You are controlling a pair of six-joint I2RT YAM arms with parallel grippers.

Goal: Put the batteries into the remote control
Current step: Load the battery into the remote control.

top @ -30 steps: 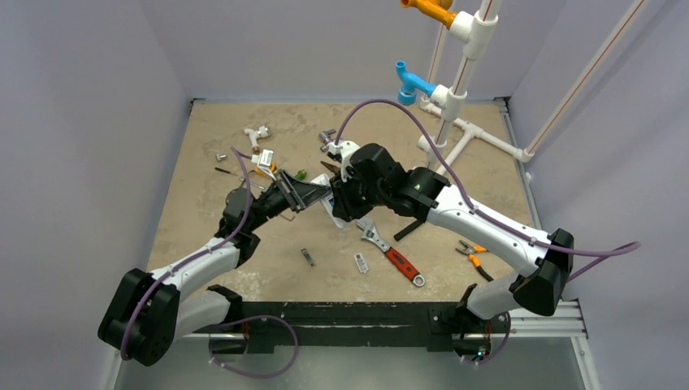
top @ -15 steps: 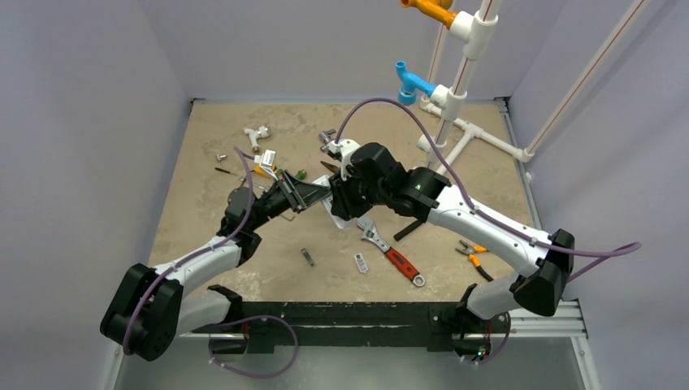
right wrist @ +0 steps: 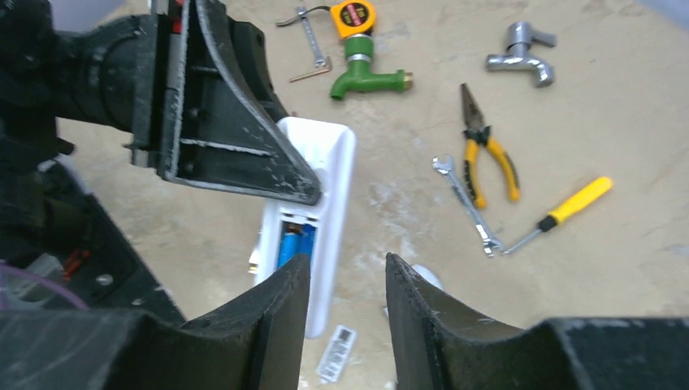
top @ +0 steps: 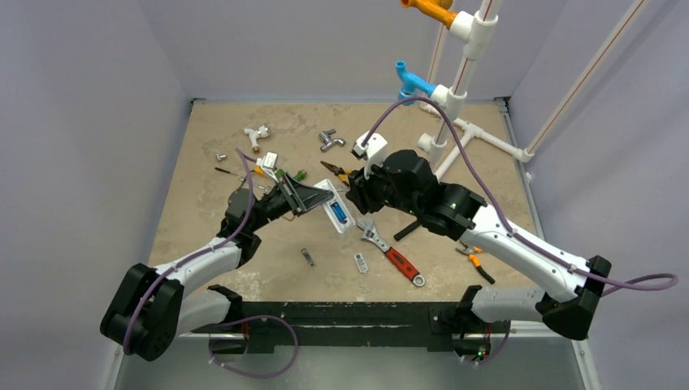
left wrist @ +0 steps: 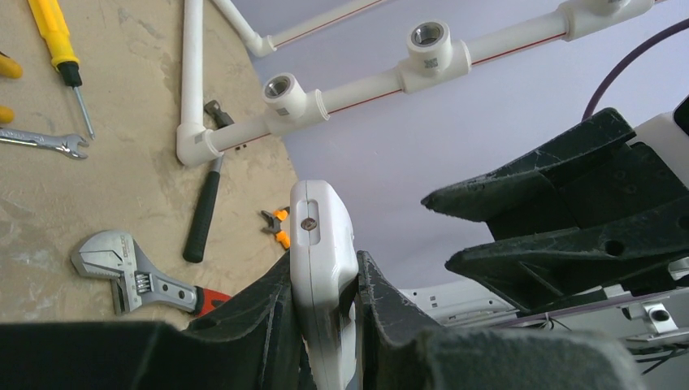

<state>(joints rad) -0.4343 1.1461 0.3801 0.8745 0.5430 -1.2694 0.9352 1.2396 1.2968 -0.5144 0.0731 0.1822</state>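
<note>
My right gripper (right wrist: pixel 348 264) has backed away from the remote control (top: pixel 335 207), fingers spread and empty; my left gripper (top: pixel 313 197) stays pinched on its end, holding it between the arms; both blue batteries (right wrist: pixel 294 244) now lie in its open back, so loading looks done.

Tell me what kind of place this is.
Probably a robot test cell dressed as a workshop bench. Plain lilac walls box in a sandy tabletop. Hand tools such as a red-handled wrench and yellow pliers lie scattered. A white pipe rig stands right rear.
</note>
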